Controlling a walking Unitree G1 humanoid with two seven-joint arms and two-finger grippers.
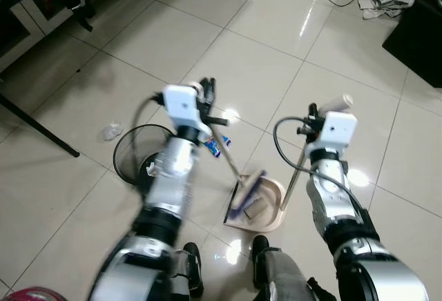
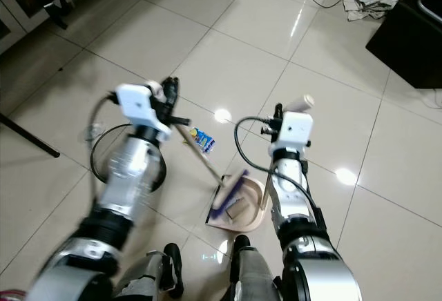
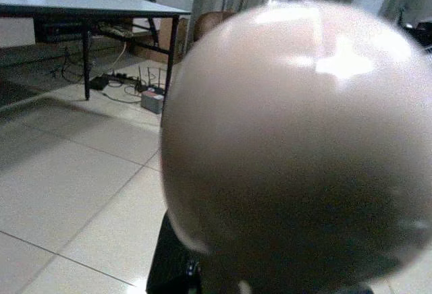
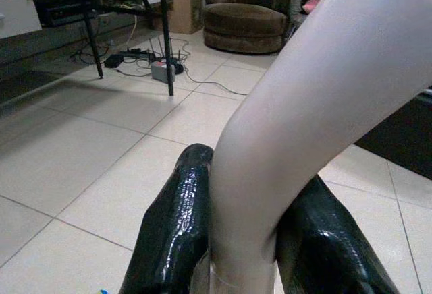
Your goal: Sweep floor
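Sweeping is judged partly done: debris is seen in the beige plastic dustpan (image 1: 259, 208), where the purple-bristled broom (image 1: 247, 189) rests, while a blue-and-white wrapper (image 1: 217, 146) remains just beyond it. The broom's handle is clenched by the left tool (image 1: 207, 92); the dustpan's upright pale handle (image 4: 297, 125) by the right tool (image 4: 246, 253).

I see glossy cream floor tiles (image 1: 324, 45) throwing back the lamps. Standing on them, the dustpan (image 1: 271, 208) looks like smooth beige plastic, and its handle (image 4: 317, 112) shines between my right gripper's (image 4: 253, 240) wet-looking black fingers (image 4: 175, 233). Beside the dustpan, the bin (image 1: 135, 150) is dark wire mesh. My arms wear brushed silver metal.
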